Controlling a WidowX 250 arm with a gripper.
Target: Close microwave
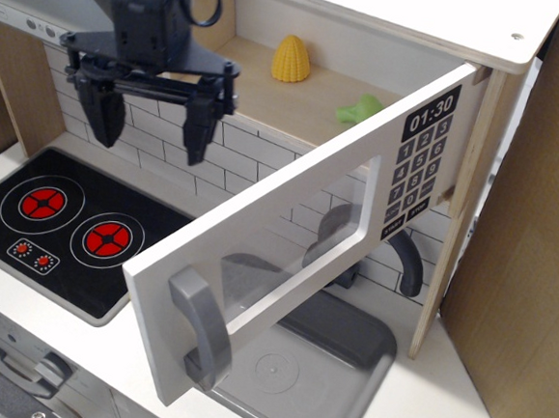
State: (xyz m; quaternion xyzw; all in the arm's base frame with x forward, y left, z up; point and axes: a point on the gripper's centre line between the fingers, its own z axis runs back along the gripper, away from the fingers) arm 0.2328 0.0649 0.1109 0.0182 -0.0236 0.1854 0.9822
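The toy microwave's white door [288, 219] stands swung wide open toward the front, hinged at the right. It has a clear window, a grey bar handle [200, 324] at its left end and a black keypad [421, 157] at its right end. Inside the wooden cavity [260, 86] lie a yellow corn cob [291, 59] and a green object [361, 110]. My black gripper [150, 126] hangs open and empty, above the stove and left of the door, apart from it.
A black two-burner hob [65, 226] lies at the left. A grey sink [295, 375] and grey faucet [406, 263] sit under the open door. White brick backsplash behind. A brown cardboard wall [529, 238] stands at the right.
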